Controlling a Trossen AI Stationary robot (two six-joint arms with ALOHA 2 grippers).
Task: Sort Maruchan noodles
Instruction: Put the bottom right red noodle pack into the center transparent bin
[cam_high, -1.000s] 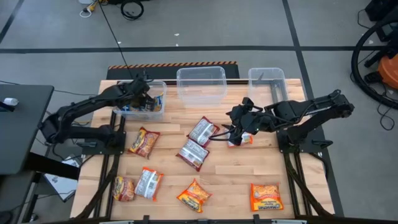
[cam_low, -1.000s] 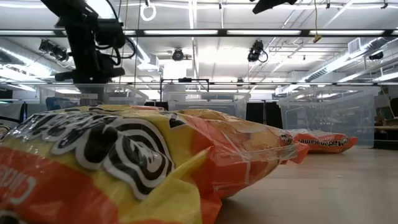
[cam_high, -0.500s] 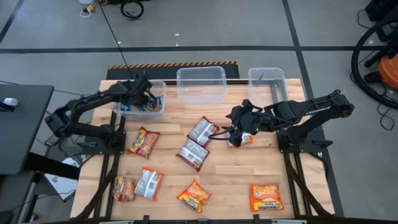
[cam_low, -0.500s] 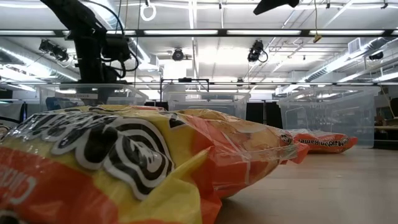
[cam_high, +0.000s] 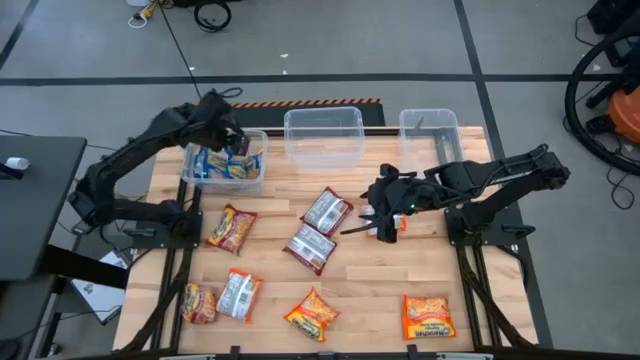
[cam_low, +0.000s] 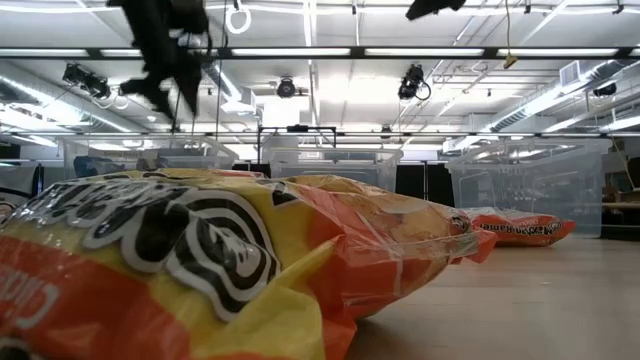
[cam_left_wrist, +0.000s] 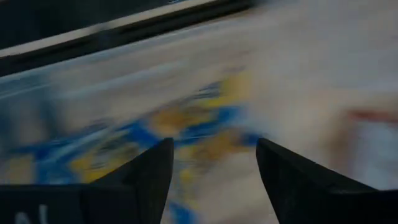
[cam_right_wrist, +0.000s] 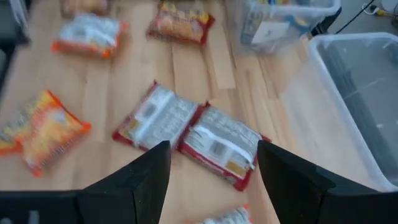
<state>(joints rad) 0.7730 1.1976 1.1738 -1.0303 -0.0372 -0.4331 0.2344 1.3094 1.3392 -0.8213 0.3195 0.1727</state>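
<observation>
Blue-yellow Maruchan noodles (cam_high: 222, 165) lie in the left clear tub (cam_high: 258, 181); they also show blurred as blue-yellow noodles (cam_left_wrist: 155, 124) in the left wrist view. My left gripper (cam_high: 236, 146) hangs open above that tub, empty (cam_left_wrist: 214, 146). Two dark red-silver packets (cam_high: 325, 210) (cam_high: 308, 247) lie flat mid-table. My right gripper (cam_high: 360, 222) hovers open just right of them, over an orange packet (cam_high: 393, 226). In its wrist view the right gripper's fingers (cam_right_wrist: 214, 146) frame the two red-silver packets (cam_right_wrist: 158, 118) (cam_right_wrist: 221, 143).
Two clear tubs (cam_high: 323, 150) (cam_high: 430, 125) stand empty at the far edge. More packets lie flat along the near half (cam_high: 232, 228) (cam_high: 200, 302) (cam_high: 240, 295) (cam_high: 312, 312) (cam_high: 428, 316). An orange-yellow packet (cam_low: 200, 260) fills the low view's foreground.
My left gripper has risen out of the left tub and drawn a little toward the far edge; the blue-yellow packets stay in the tub.
</observation>
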